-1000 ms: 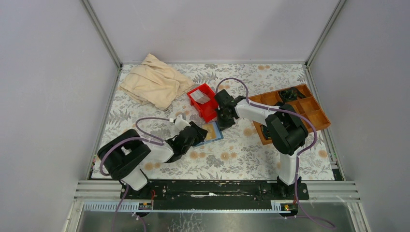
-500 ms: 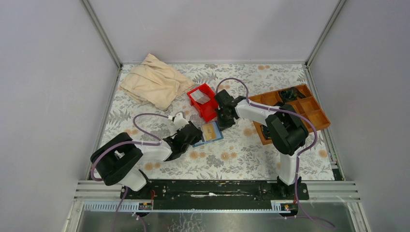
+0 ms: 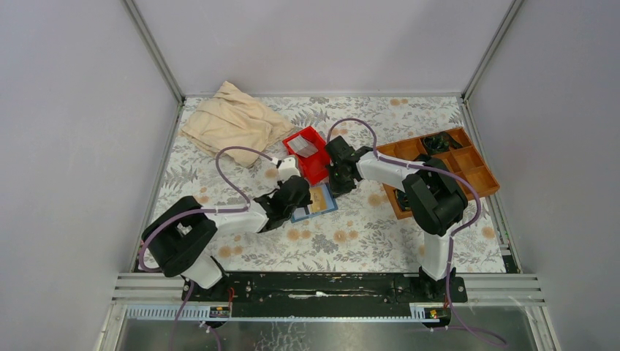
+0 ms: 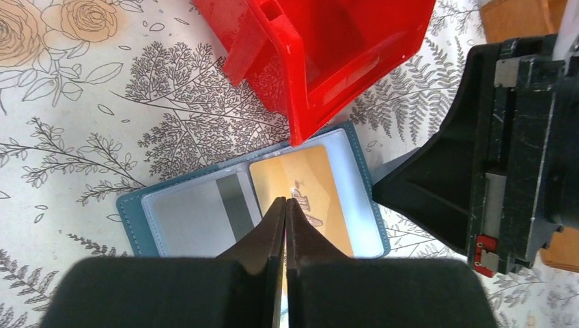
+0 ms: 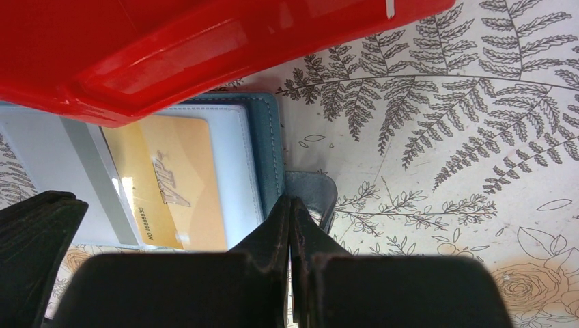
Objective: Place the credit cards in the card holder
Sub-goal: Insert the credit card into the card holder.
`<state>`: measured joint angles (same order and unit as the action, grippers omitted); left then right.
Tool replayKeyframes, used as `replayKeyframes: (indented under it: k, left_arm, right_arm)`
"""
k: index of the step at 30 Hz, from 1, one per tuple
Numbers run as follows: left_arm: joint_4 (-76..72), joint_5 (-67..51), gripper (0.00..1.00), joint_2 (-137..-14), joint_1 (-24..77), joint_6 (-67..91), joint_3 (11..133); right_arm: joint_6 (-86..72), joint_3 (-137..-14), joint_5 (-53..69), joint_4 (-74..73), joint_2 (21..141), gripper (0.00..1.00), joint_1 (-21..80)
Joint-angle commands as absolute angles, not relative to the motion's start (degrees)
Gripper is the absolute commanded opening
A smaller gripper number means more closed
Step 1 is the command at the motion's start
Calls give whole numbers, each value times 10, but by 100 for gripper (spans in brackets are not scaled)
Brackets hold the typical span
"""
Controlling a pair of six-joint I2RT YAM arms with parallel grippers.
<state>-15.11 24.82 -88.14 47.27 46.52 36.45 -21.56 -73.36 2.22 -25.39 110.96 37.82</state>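
Observation:
The card holder [image 3: 317, 202] lies open on the table, teal-blue with pale slots [image 4: 133, 212]. A gold credit card [image 4: 311, 181] sits in its right half, and a grey card [image 4: 205, 215] in the left. My left gripper [image 4: 285, 203] is shut, its tips over the gold card's middle with nothing between them. My right gripper [image 5: 291, 202] is shut too, tips down at the holder's outer edge by its small tab [image 5: 317, 191]; whether it pinches the tab I cannot tell. Another pale card [image 3: 303, 148] lies in the red bin.
The red bin [image 3: 308, 155] stands right behind the holder and overhangs it in both wrist views [image 4: 321, 48]. A beige cloth [image 3: 234, 124] lies at the back left. A brown wooden compartment tray [image 3: 468, 170] stands on the right.
My left gripper's jaws have closed. It shifted a little and turned, staying over the holder. The right arm has stayed put.

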Motion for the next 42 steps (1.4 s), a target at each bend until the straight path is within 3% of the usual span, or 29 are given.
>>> replayKeyframes:
  k: [1, 12, 42]
  left_arm:
    - [-97, 264, 1, -889, 476, 404, 385]
    - [-47, 243, 0, -903, 476, 397, 393]
    - [-96, 188, 0, -949, 478, 406, 406]
  right_arm:
    - [-226, -717, 21, -234, 1109, 0, 382]
    - [-230, -710, 22, -230, 1108, 0, 382]
    - [-234, -694, 29, -224, 1103, 0, 382]
